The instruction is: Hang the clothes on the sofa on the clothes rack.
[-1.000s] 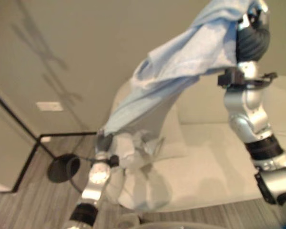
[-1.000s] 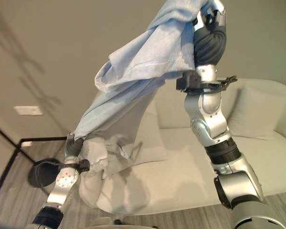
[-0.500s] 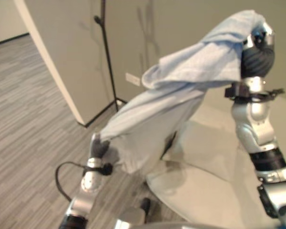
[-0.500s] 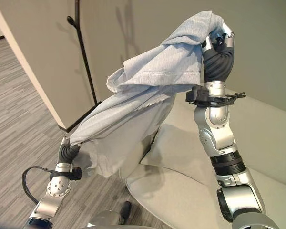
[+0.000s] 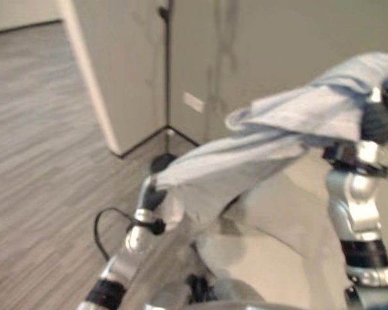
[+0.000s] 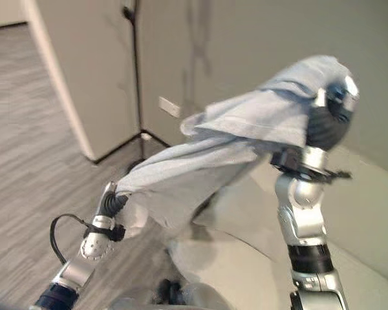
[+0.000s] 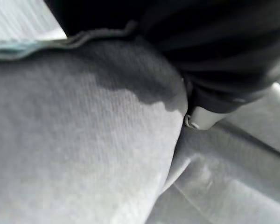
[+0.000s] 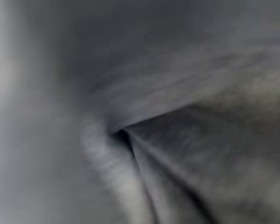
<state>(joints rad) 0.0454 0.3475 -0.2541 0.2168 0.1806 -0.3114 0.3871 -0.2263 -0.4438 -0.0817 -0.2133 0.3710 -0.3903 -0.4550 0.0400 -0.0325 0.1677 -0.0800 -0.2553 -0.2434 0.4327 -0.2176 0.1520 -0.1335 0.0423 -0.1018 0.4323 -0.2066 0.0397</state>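
a: what has changed in the last second?

b: the whole view has swung from the sofa [image 6: 368, 213] toward the wall corner. that is camera movement, not the things moving. the black clothes rack [image 6: 134, 71] pole now stands upper left of centre by the corner, where a second ago only its base and the sofa showed.

a: meaning for the task?

b: in my judgement the robot has turned off the sofa and is carrying the garment toward the rack. nothing hangs on it yet.

a: where is the garment?

b: the light blue garment [image 6: 246, 139] is off the sofa, stretched in the air between both hands. its high end drapes over the right hand [image 6: 333, 110], raised at the right; its low end runs down to the left hand [image 6: 110, 197], near the floor side.

a: state of the hands?

b: right hand: fingers curled into the cloth, which covers most of them. left hand: fingers nearly closed, pinching the fabric.

a: distance to the rack?

b: garment and rack are well apart.
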